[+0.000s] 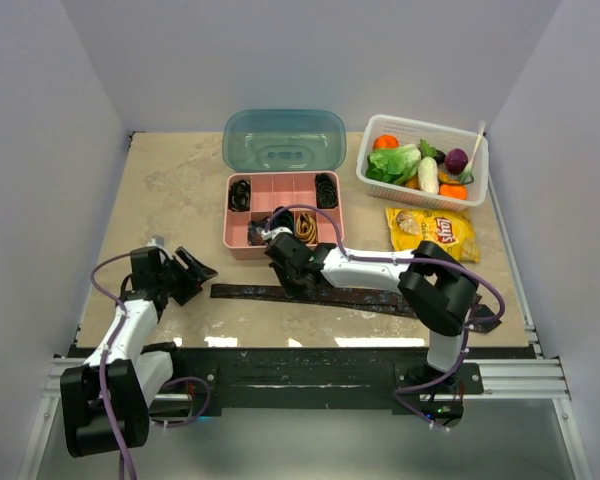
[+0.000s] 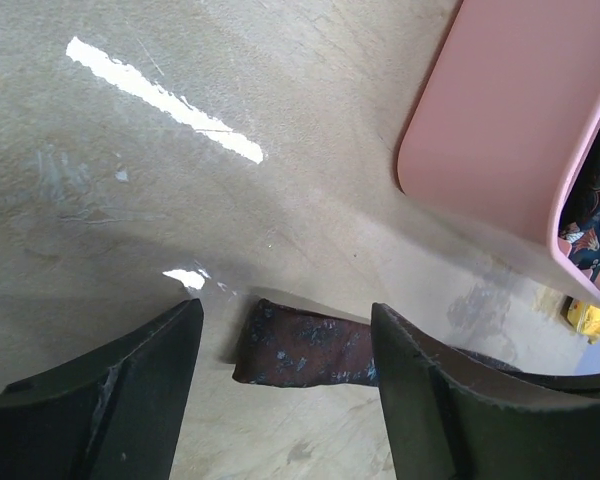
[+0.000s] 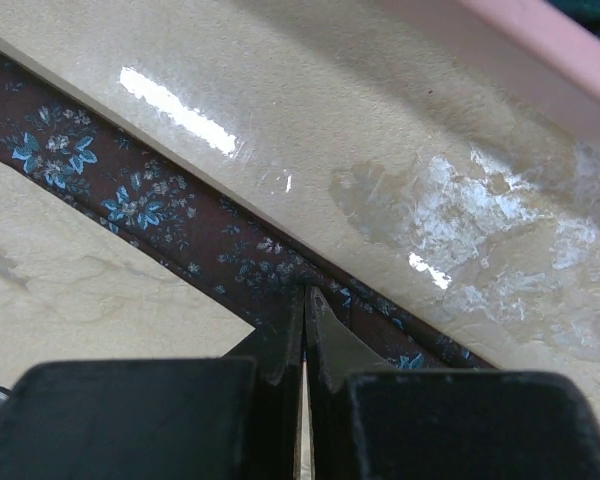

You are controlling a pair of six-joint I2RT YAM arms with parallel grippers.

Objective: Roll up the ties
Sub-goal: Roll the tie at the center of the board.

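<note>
Presently, the released left pincer (image 2: 285, 310) frames the brown tie (image 2: 305, 350) at its end; the clenched right pincer (image 3: 305, 292) presses its edge.

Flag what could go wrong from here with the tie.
1. The tie lies flat on the table; the open left tool straddling its end may scrape the table or miss the thin fabric when it closes.
2. The shut right tool has its tips on the tie mid-length, so rolling toward it could bunch the tie.
3. The box sits close to the left tool; a swing could bump it.
</note>
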